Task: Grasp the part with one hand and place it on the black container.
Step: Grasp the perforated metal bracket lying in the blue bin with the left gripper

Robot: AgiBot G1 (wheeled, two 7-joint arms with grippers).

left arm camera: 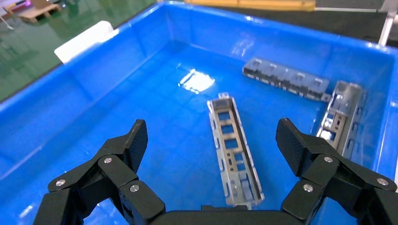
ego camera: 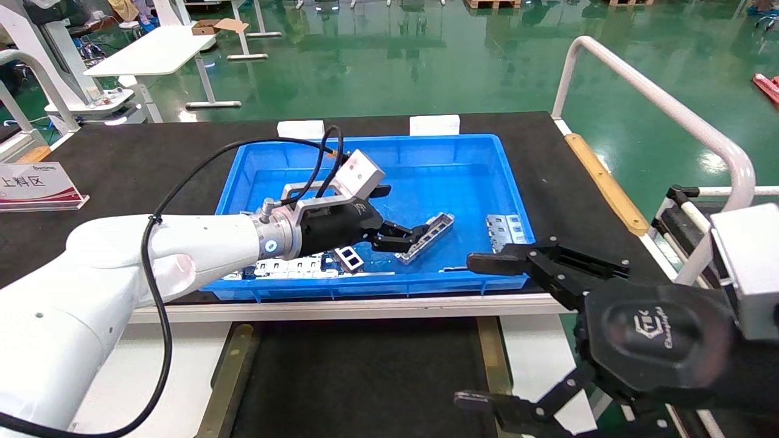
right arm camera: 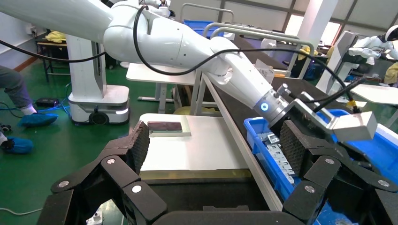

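Observation:
The part [ego camera: 427,235] is a long narrow silver-grey slotted channel lying on the floor of the blue bin [ego camera: 426,149]. My left gripper [ego camera: 406,237] is above the bin at the part's near end. In the left wrist view the part [left arm camera: 234,150] lies lengthwise between the two open fingers of the left gripper [left arm camera: 212,137], which do not touch it. The black container [ego camera: 365,377] with brass-yellow side strips [ego camera: 228,377] lies in front of the bin, below it. My right gripper [ego camera: 478,331] hangs open and empty at the container's right side; it also shows in the right wrist view [right arm camera: 213,140].
The bin also holds a short ribbed silver piece [ego camera: 505,230], a flat pale plate with square holes [ego camera: 292,267], and in the left wrist view another channel [left arm camera: 345,117] by the wall. A white rail [ego camera: 669,109] stands at the right. A sign [ego camera: 36,185] stands at far left.

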